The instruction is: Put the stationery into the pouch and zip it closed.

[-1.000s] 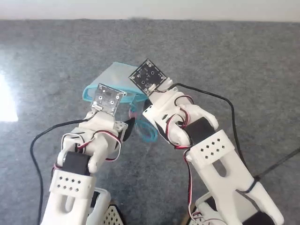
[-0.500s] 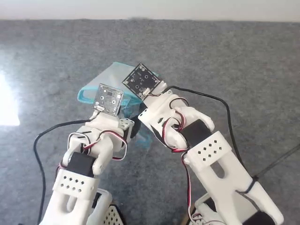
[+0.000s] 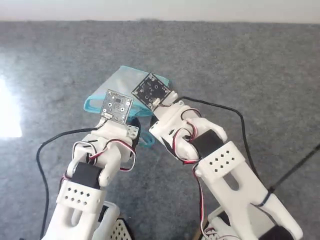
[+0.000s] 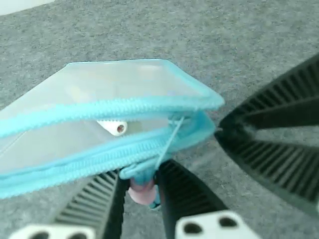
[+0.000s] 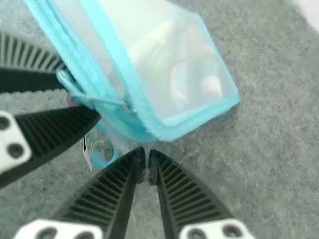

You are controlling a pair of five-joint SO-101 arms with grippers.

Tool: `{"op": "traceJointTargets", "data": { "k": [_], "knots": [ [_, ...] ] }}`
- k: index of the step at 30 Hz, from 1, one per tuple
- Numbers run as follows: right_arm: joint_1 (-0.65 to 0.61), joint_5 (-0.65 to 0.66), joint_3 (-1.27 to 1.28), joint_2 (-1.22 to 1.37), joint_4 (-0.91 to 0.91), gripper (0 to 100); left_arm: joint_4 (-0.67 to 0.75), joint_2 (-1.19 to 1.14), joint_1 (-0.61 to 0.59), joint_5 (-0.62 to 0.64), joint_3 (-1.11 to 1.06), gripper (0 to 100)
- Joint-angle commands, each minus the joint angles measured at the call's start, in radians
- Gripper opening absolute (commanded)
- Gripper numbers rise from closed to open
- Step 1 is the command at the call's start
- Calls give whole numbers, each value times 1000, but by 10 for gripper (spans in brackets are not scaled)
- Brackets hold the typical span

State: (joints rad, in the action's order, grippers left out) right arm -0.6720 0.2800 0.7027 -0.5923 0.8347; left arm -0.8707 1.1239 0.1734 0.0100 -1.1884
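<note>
The see-through pouch [image 3: 125, 82] with teal trim lies on grey carpet in front of both arms. Its zipper [image 4: 99, 109] gapes, and a pale piece of stationery [image 4: 113, 127] shows inside. My left gripper [image 4: 142, 172] is shut on the pink and teal zipper pull [image 4: 143, 189] at the pouch's near edge. My right gripper [image 5: 147, 157] is shut on nothing at the end of the pouch [image 5: 159, 55], just beyond the zipper's end. The right gripper [image 4: 219, 132] also appears in the left wrist view, tips against the pouch's corner. Pale items [image 5: 154, 45] show through the pouch wall.
Grey carpet [image 3: 260, 70] surrounds the pouch on all sides. A pale wall strip [image 3: 160, 10] runs along the far edge. Black cables [image 3: 235, 112] trail from both arms near their bases.
The right arm's wrist has moved left and nearer the left arm. The pouch's near teal edge, which hung loose between the arms, has drawn in under them.
</note>
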Motion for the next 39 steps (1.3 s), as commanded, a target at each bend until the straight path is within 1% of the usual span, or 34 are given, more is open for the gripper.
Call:
{"op": "traceJointTargets", "data": {
  "k": [1,3,4,8,10,13,16,20,22,24,27,31,34,37,39],
  "knots": [
    [2,-5,37,-13,-53,9,20,15,6,-32,18,10],
    [-1,-5,66,-18,-64,22,20,15,6,-40,18,10],
    [-4,-5,75,-18,-67,46,20,15,6,-40,18,10],
    [2,-5,78,-19,-82,195,20,15,6,-40,18,10],
    [5,-3,80,-19,-93,225,12,15,5,-41,21,10],
    [2,-5,74,-41,-94,226,-11,15,5,-40,38,10],
    [1,-14,98,-147,-97,226,-23,15,5,-23,48,10],
    [1,-31,207,-305,-203,177,-23,15,5,-18,48,10],
    [1,-25,262,-343,-268,149,-23,15,5,-18,48,10],
    [1,-25,273,-340,-282,140,-23,15,5,-18,48,10],
    [-13,-21,272,-309,-265,165,-23,15,5,-18,48,10],
    [-73,28,269,-300,-231,191,-23,12,5,-18,48,10],
    [-74,46,242,-300,-163,193,-26,12,5,-23,47,10],
    [-65,117,221,-300,-70,234,-41,14,5,-23,48,10],
    [-65,146,222,-294,-59,256,-43,14,5,-21,53,10]
  ]
}}
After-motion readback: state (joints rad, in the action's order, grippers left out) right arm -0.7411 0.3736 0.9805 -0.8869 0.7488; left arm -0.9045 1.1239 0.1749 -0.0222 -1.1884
